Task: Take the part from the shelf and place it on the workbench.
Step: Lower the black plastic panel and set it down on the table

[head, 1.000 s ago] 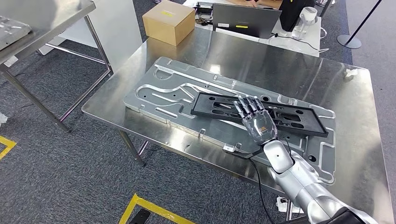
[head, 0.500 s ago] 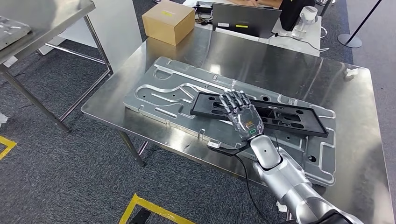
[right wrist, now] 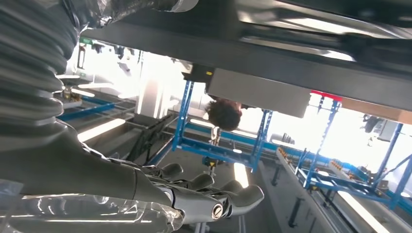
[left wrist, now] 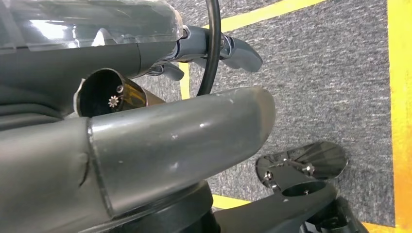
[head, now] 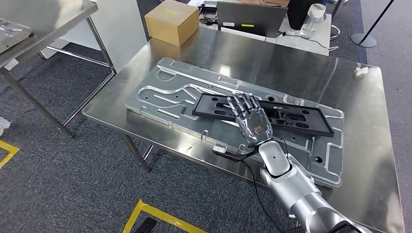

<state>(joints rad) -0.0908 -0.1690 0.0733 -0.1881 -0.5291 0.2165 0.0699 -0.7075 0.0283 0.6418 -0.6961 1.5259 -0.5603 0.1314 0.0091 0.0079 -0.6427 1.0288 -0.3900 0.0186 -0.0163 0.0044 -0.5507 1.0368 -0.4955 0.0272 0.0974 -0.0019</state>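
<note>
Right robot hand [head: 252, 124] flat over the black part [head: 262, 114], fingers spread and straight, holding nothing; whether the fingertips touch the part cannot be told. Half a second back the same hand hovered at about this place with the same spread fingers, and a second back it sat a little further right along the part; the arm has drawn slightly toward the robot's left and the whole view has shifted a touch, so the camera moved too. The part has not moved relative to the plate. My reading: the part is set down and let go, so the placing step looks done and the hand is clearing off. Left robot hand [left wrist: 145, 141] hangs over grey carpet with yellow floor tape [left wrist: 399, 97]; its fingers are too close to the lens to judge. Count: one black slotted part, lying lengthwise on one large machined aluminium plate [head: 160, 94], which rests on one steel counter [head: 291, 60]. Beyond: one cardboard box [head: 172, 22] at the far corner, one laptop [head: 250, 18] behind it.
</note>
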